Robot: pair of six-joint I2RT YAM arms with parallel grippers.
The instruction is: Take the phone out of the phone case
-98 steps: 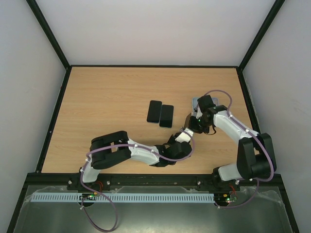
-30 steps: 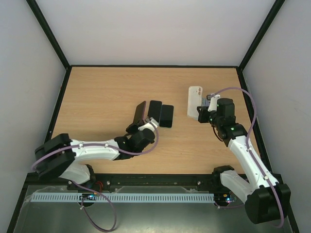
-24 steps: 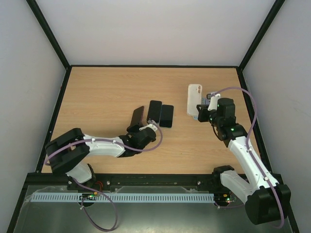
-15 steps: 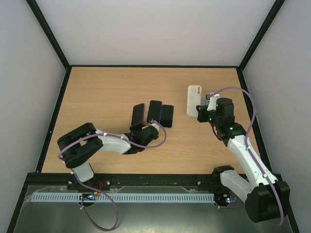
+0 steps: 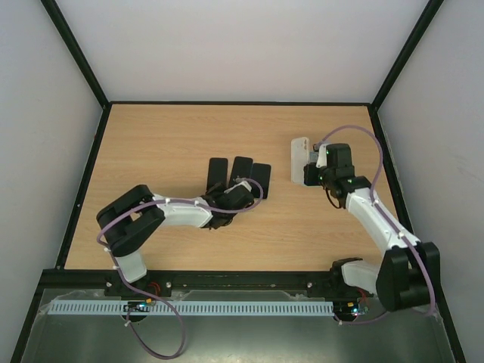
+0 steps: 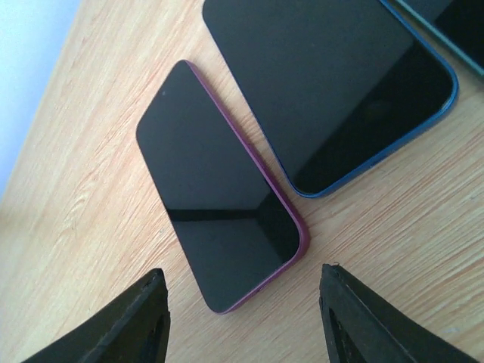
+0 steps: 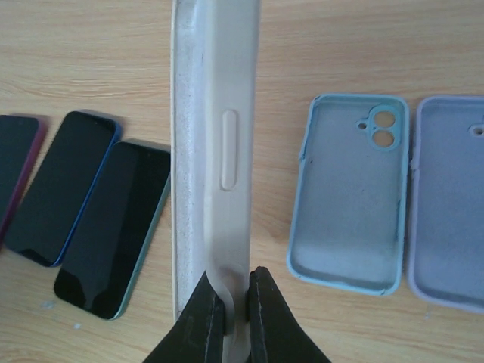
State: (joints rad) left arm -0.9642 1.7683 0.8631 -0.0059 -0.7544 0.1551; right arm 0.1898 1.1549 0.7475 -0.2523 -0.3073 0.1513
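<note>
The white phone case (image 7: 215,151) is being pinched at its lower end by the right gripper (image 7: 231,306), whose fingers (image 7: 206,321) are being pressed against the case's two faces. The case is being held up on edge, clear of the table (image 5: 151,144), in the right half of the top view. Beyond it in the right wrist view, a light blue case (image 7: 352,193) and a lilac case (image 7: 452,204) are being shown lying hollow side up, side by side. Three phones are lying screen up in a row at the middle of the top view: a purple-edged phone (image 6: 219,219) at the left, a blue-edged phone (image 6: 333,91) just beside it, and a green-edged phone (image 7: 113,227) at the right. The left gripper (image 6: 242,302) is being held low at the near end of the purple-edged phone, with its fingers (image 6: 132,325) spread wide and gripping nothing; the phone is not being touched.
</note>
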